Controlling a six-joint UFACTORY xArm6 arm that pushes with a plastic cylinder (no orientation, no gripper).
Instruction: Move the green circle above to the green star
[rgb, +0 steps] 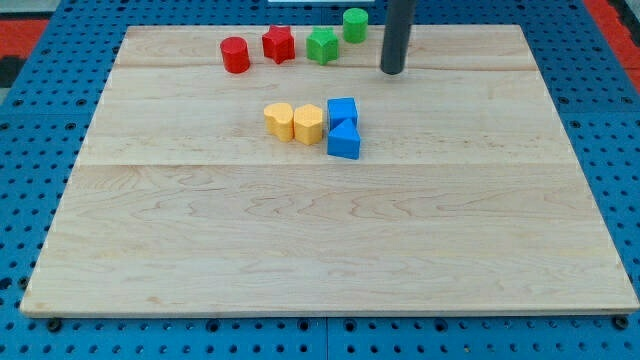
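Note:
The green circle (354, 24), a short green cylinder, stands at the view's top, just inside the board's far edge line. The green star (322, 45) lies just below and to the left of it, a small gap between them. My tip (392, 70) is on the board to the right of both, about a block's width right of the circle and lower than it, touching neither.
A red star (279, 44) and a red cylinder (235, 54) lie left of the green star. Two yellow blocks (294, 121) sit side by side mid-board, with a blue cube (342, 110) and a blue triangle (344, 141) at their right. The wooden board (320, 250) rests on blue pegboard.

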